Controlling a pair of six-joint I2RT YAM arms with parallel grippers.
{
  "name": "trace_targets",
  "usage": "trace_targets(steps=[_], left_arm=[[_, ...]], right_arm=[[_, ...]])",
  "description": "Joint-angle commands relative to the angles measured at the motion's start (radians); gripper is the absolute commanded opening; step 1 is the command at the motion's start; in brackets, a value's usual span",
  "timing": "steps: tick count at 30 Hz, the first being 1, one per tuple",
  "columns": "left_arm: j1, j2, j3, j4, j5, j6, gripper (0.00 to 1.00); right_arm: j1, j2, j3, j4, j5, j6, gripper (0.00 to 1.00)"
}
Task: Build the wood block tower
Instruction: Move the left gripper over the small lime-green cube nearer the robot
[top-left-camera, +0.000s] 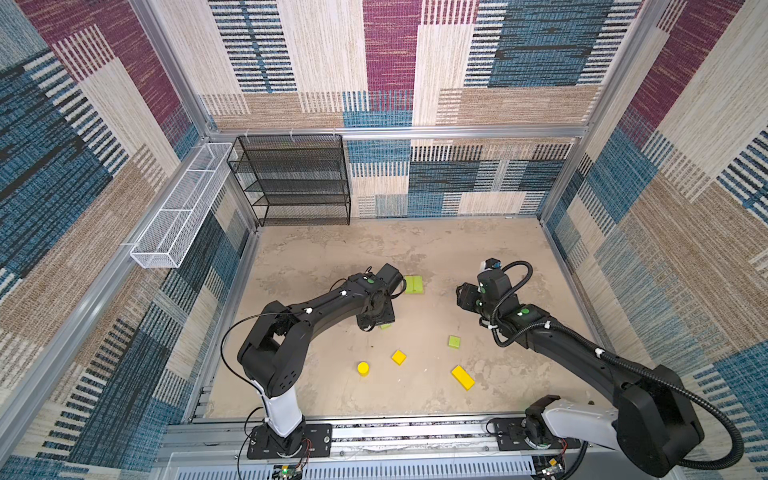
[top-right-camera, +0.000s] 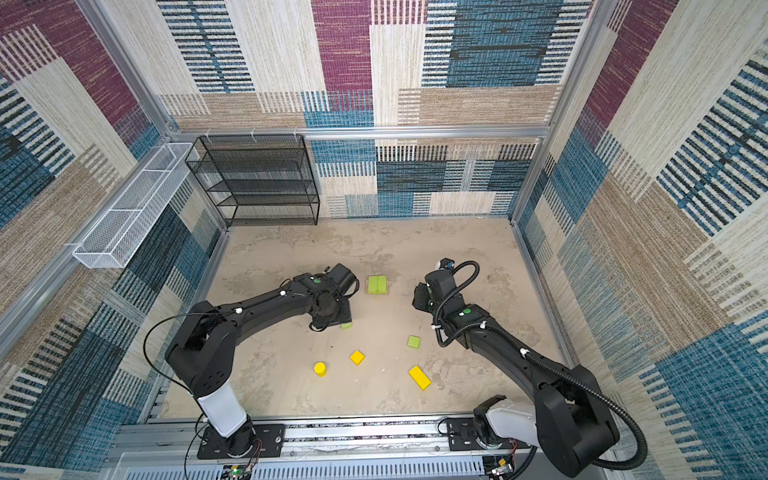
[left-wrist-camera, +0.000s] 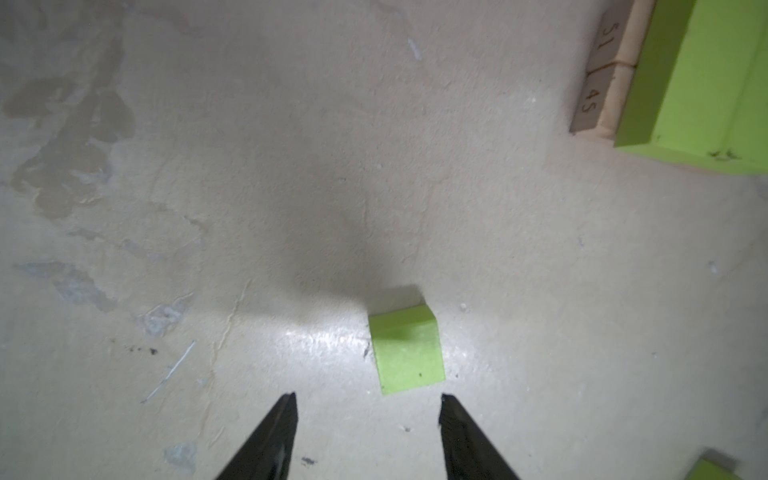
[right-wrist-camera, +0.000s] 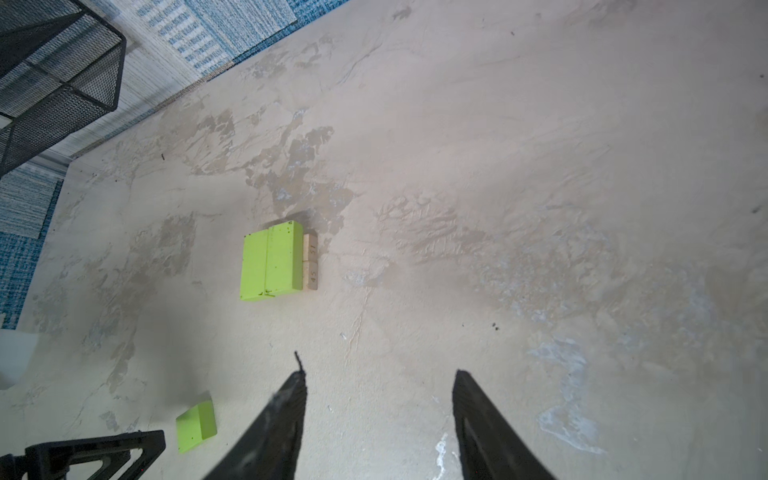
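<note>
The tower (top-left-camera: 414, 285) (top-right-camera: 377, 285) is two long lime-green blocks side by side (right-wrist-camera: 272, 261) (left-wrist-camera: 698, 83) on two tan planks (right-wrist-camera: 311, 259) (left-wrist-camera: 598, 83). My left gripper (left-wrist-camera: 368, 397) points down, open and empty, just short of a small lime-green cube (left-wrist-camera: 407, 351) (top-left-camera: 386, 326) (right-wrist-camera: 196, 420). To the tower's right, my right gripper (right-wrist-camera: 379, 373) (top-left-camera: 467, 297) hangs open over bare floor. Loose in front lie another green cube (top-left-camera: 454, 342), a yellow cube (top-left-camera: 398, 357), a yellow cylinder (top-left-camera: 363, 368) and a long yellow bar (top-left-camera: 463, 377).
A black mesh shelf (top-left-camera: 295, 178) stands at the back left corner. A white wire basket (top-left-camera: 178, 208) hangs on the left wall. Patterned walls with metal rails close the floor on three sides.
</note>
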Motion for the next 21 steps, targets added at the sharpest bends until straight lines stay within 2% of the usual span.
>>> trace_targets(steps=[1, 10, 14, 21], left_arm=[[-0.003, 0.002, -0.001, 0.023, -0.023, -0.071, 0.62], [-0.009, 0.060, 0.024, 0.021, 0.014, -0.101, 0.65], [-0.010, 0.087, 0.046, -0.008, -0.013, -0.111, 0.66], [-0.011, 0.149, 0.123, -0.042, 0.011, -0.069, 0.64]], right_arm=[[0.000, -0.016, -0.014, 0.021, 0.039, -0.003, 0.61], [0.001, -0.027, -0.034, 0.044, 0.050, -0.031, 0.66], [0.001, -0.027, -0.034, 0.046, 0.057, -0.041, 0.67], [-0.002, -0.026, -0.034, 0.049, 0.061, -0.051, 0.67]])
